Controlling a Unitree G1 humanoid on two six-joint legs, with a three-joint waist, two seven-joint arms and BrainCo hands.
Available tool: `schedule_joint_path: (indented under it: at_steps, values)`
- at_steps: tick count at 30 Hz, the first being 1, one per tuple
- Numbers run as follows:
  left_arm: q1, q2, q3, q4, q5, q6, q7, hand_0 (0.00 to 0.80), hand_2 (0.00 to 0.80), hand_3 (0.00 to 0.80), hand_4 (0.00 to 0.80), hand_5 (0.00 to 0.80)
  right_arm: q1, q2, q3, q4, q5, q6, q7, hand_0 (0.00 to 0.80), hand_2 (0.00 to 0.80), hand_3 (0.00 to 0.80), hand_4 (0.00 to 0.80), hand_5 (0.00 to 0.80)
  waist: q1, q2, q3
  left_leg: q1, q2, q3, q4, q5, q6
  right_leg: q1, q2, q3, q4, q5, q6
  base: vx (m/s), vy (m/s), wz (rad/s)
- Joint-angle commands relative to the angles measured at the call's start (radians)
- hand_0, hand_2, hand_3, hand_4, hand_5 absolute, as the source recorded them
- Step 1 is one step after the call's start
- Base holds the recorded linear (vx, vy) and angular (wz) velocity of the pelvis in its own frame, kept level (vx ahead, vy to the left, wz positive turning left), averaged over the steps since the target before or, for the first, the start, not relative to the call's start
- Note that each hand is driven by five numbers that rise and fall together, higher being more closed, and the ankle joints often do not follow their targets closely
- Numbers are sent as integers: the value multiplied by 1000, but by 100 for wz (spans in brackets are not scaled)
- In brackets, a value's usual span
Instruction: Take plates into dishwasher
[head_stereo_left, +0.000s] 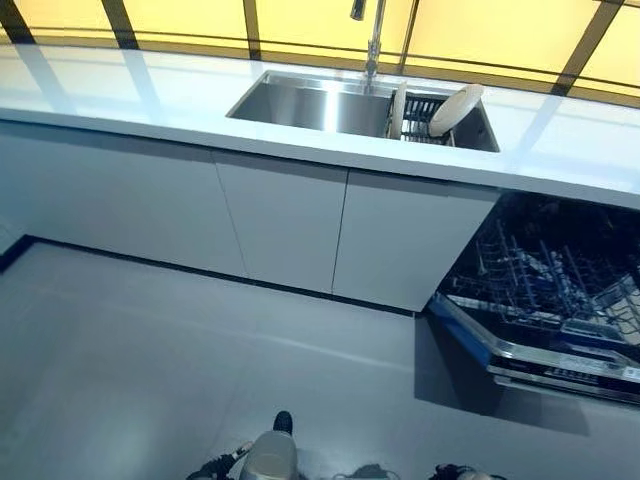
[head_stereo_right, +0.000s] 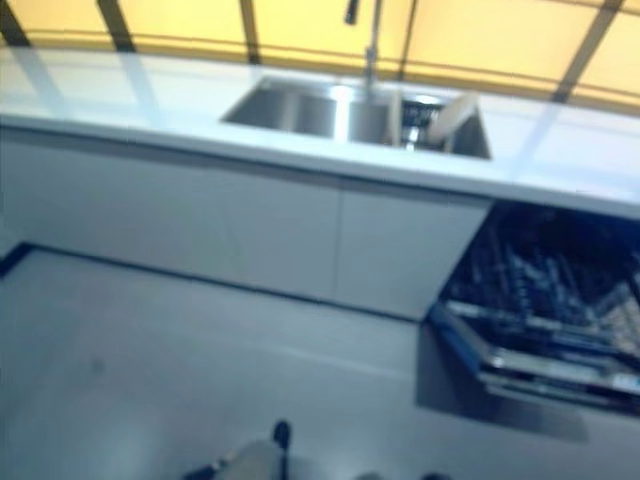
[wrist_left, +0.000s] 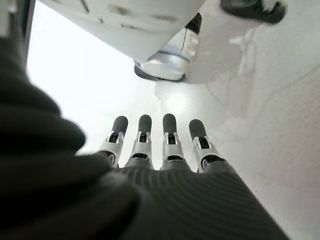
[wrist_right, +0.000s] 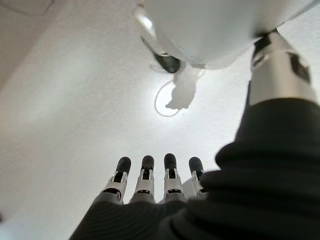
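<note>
Two white plates stand in a dark rack (head_stereo_left: 420, 108) at the right end of the steel sink (head_stereo_left: 300, 100): one upright (head_stereo_left: 398, 108), one leaning (head_stereo_left: 456, 108). The dishwasher (head_stereo_left: 555, 300) stands open at the right under the counter, its lower rack (head_stereo_left: 540, 275) pulled out over the lowered door. My left hand (wrist_left: 155, 145) hangs over the floor with fingers straight and holds nothing. My right hand (wrist_right: 152, 180) also hangs over the floor, fingers straight and empty. My left hand shows at the bottom of the eye views.
A white counter (head_stereo_left: 150, 95) runs across the back with a tap (head_stereo_left: 372, 40) over the sink. White cabinet doors (head_stereo_left: 280, 220) stand below it. Grey floor (head_stereo_left: 200, 350) lies between me and the cabinets. No dishes can be made out in the dishwasher rack.
</note>
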Motion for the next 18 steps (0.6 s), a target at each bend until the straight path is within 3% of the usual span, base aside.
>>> schedule_joint_path:
  at_steps: [1,8,10,11,12,13,14,16,18]
  values:
    - [-18,-6,-19,8,44,-4,-8,0,0,0,0,0,45,10,8,-25,-59,-6,1,0,0,0,0,0,-2,-10,-84,-75,-8,-1,-21,79,27,69,-79,-123,10,109,67,245,106,-53]
    - [-47,-18,-39,34,102,29,-25,0,0,0,0,0,31,13,-30,-10,-21,51,-66,0,0,0,0,0,-12,-46,-132,-104,-53,-8,92,-10,75,84,-116,-90,21,146,86,212,123,-35]
    - [-44,0,-45,36,121,33,-3,0,0,0,0,0,30,7,-53,-9,0,54,-87,0,0,0,0,0,-27,-62,-144,-81,-90,-5,87,-42,113,19,-158,-75,209,328,126,218,181,-6]
    - [-45,8,-51,36,139,41,-10,0,0,0,0,0,32,2,-59,-8,17,41,-100,0,0,0,0,0,-48,-46,-141,-53,-91,-19,72,-53,125,-81,-148,-46,348,404,134,241,200,-9]
    - [-46,18,-53,31,170,54,-20,0,0,0,0,0,31,-11,-63,-18,35,30,-111,0,0,0,0,0,-89,-31,-117,15,-95,-35,48,-60,130,-254,-140,-27,466,452,123,261,183,-3]
    - [-48,25,-62,31,183,62,-23,0,0,0,0,0,28,-22,-59,-21,54,18,-122,0,0,0,0,0,-117,-18,-98,68,-93,-50,24,-62,125,-352,-135,-31,463,458,109,222,120,5]
    - [-49,27,-66,32,183,62,-23,0,0,0,0,0,26,-27,-58,-21,58,15,-122,0,0,0,0,0,-124,-11,-95,81,-88,-53,14,-58,122,-378,-127,-37,435,453,104,310,-31,33]
    - [-67,50,-97,35,155,63,-37,0,0,0,0,0,11,-51,-53,-28,93,-4,-121,0,0,0,0,0,-155,-7,-72,138,-88,-85,-20,-64,100,-411,-138,-61,140,420,83,359,-212,52]
    - [-95,56,-94,43,138,59,-44,0,0,0,0,0,-2,-51,-57,-18,92,-26,-139,0,0,0,0,0,-196,-25,-56,174,-118,-116,-17,-113,94,-484,-155,-39,-106,558,124,397,-300,58]
